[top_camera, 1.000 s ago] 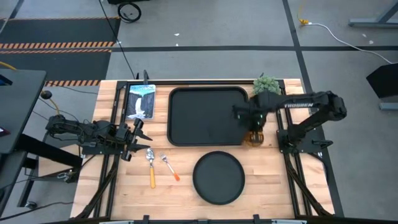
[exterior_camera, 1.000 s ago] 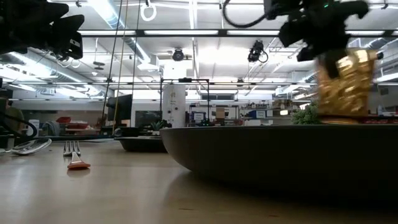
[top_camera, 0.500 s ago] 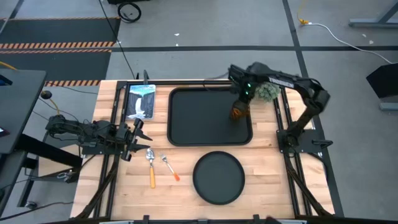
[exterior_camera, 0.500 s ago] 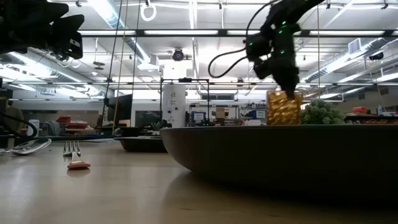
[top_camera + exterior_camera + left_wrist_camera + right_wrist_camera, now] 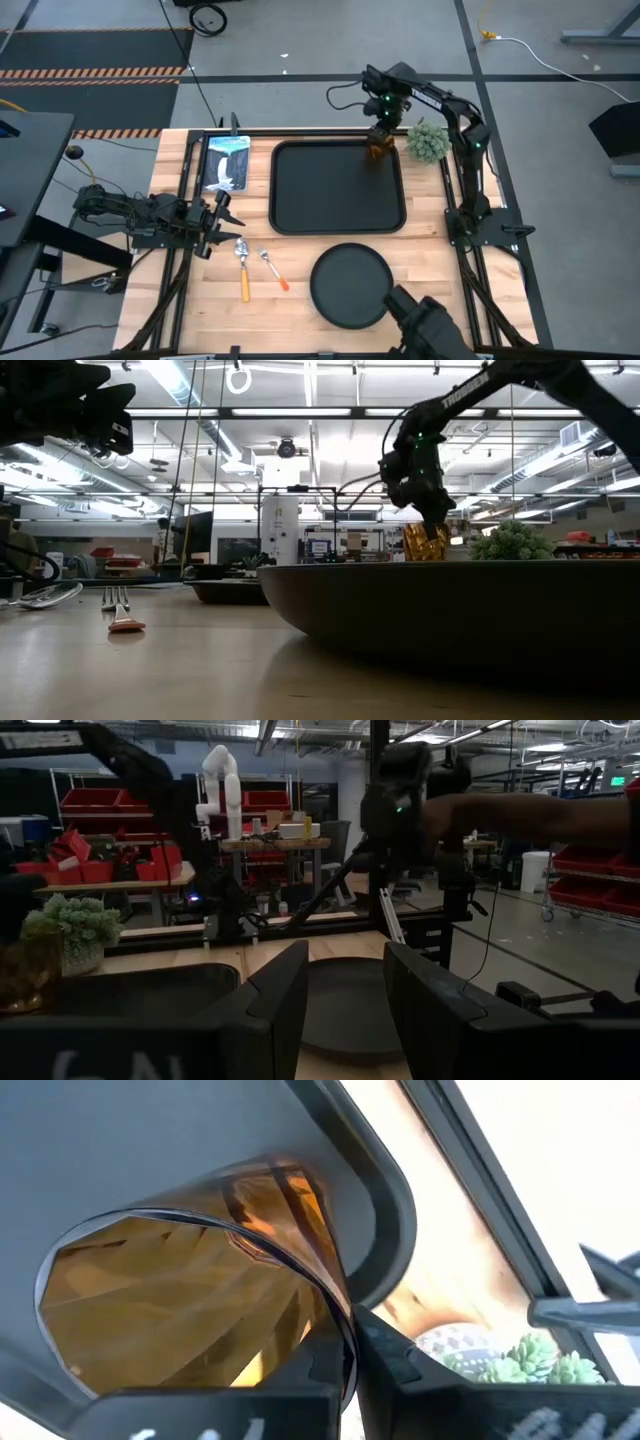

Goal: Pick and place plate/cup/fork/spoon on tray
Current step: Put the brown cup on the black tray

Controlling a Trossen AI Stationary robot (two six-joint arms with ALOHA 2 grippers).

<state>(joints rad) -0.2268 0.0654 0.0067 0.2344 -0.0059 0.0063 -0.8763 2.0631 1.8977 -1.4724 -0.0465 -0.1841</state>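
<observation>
The amber cup (image 5: 379,150) is in my right gripper (image 5: 381,138) over the far right corner of the black tray (image 5: 320,190). It also shows in the low view (image 5: 425,543). The round black plate (image 5: 350,285) lies on the table near the tray's near edge. The spoon (image 5: 243,265) and the fork (image 5: 272,268) lie flat to the plate's left. My left gripper (image 5: 215,225) is open and empty at the table's left, beside the spoon. Its wrist view looks between its fingers (image 5: 345,1010) toward the plate (image 5: 345,990). My right gripper holds the cup by the wall at its rim (image 5: 345,1325), with one finger inside the cup and one outside. The fingers come from above, pointing down (image 5: 432,525). The cup stands about upright. The plate's rim hides its bottom in the low view, so I cannot tell whether it rests on the tray.
A fuzzy green plant ball (image 5: 428,142) stands just right of the tray's far right corner, close to the cup. A blue-white card (image 5: 226,162) lies left of the tray. A dark shape (image 5: 430,325) shows at the table's near edge, beside the plate.
My right gripper has carried the cup from the table beside the tray's near right corner toward the far edge, across the tray's right side to its far right corner. The cup has stayed in the hold throughout. A dark shape has come in at the near edge.
</observation>
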